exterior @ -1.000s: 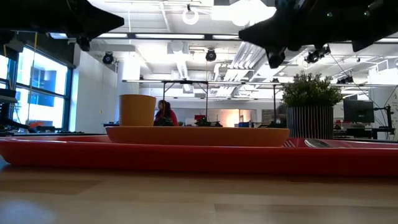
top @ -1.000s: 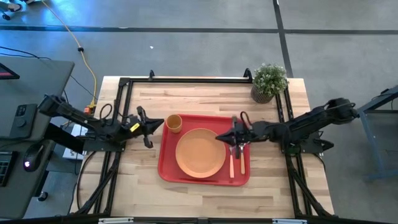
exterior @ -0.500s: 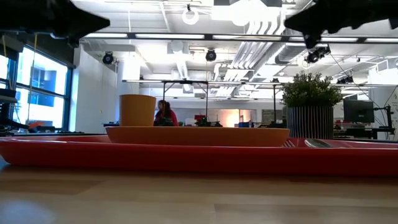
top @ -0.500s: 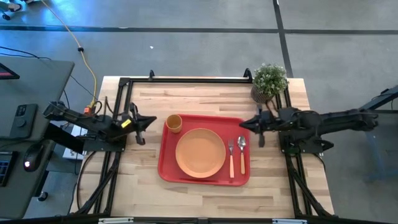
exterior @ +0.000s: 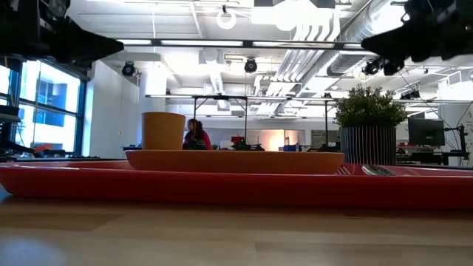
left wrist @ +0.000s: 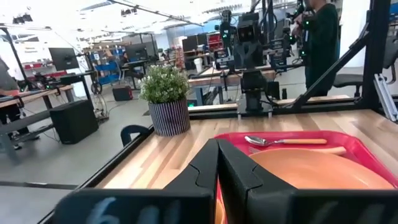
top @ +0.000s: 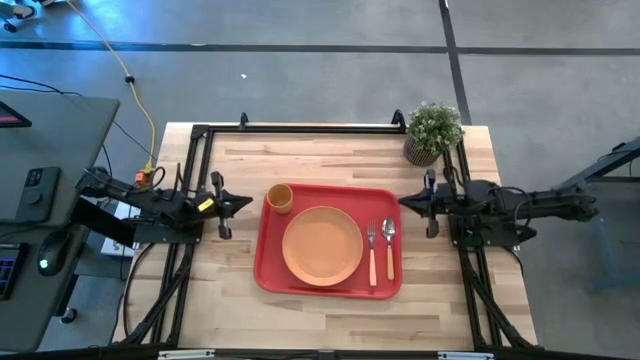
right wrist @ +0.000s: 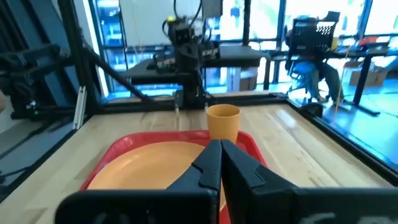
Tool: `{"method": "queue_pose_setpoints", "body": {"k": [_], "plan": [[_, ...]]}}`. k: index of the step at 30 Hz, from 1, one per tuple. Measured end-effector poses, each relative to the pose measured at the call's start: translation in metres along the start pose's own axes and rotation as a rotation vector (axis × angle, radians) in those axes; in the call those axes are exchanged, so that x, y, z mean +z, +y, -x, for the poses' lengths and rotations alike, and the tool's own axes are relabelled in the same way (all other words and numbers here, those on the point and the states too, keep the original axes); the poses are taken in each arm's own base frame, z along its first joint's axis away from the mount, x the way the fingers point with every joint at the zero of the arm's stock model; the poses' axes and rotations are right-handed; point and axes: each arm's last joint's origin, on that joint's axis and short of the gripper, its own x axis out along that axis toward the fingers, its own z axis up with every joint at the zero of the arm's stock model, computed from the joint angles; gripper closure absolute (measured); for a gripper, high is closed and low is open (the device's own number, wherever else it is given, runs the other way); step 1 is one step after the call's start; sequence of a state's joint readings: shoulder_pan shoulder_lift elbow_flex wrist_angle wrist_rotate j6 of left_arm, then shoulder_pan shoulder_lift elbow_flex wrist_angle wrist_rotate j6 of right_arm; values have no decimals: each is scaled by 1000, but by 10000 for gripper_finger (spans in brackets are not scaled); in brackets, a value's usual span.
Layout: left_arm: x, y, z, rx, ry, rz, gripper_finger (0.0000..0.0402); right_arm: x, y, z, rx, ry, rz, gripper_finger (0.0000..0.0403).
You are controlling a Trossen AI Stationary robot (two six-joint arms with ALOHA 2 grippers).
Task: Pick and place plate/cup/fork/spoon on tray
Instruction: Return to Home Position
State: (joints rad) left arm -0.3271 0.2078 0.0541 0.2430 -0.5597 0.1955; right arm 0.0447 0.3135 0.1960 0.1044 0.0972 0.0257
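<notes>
Pale plank table (top: 330,160), centre of high view, carries the glossy red tray (top: 268,255), which has rounded corners and a low rim. Mid-tray is the matte orange plate (top: 322,245), round with a raised rim. The left gripper (top: 246,203) sits just off the tray's left edge, the right gripper (top: 404,202) just off its right. Both point inward, fingers pressed together, empty. The cup (top: 279,198), a plain cylinder, stands in the upper-left tray corner, nearest the left gripper. The fork (top: 372,255) and spoon (top: 389,252) lie parallel right of the plate, long axes top-to-bottom, metal ends up-frame, nearest the right gripper. We judge all four placed; only an outward retreat is left.
</notes>
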Motion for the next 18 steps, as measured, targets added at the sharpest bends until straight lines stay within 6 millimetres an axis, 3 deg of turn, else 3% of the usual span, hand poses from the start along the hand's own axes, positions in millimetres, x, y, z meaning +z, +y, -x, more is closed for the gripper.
{"method": "queue_pose_setpoints", "body": {"k": [9,18], "plan": [[-9,4,9,1,19,5,401,-26,-7,24,-35,-39,-56,403],[-14,7,12,74,45,-3,401,-45,-6,18,-23,-51,-72,403]]}}
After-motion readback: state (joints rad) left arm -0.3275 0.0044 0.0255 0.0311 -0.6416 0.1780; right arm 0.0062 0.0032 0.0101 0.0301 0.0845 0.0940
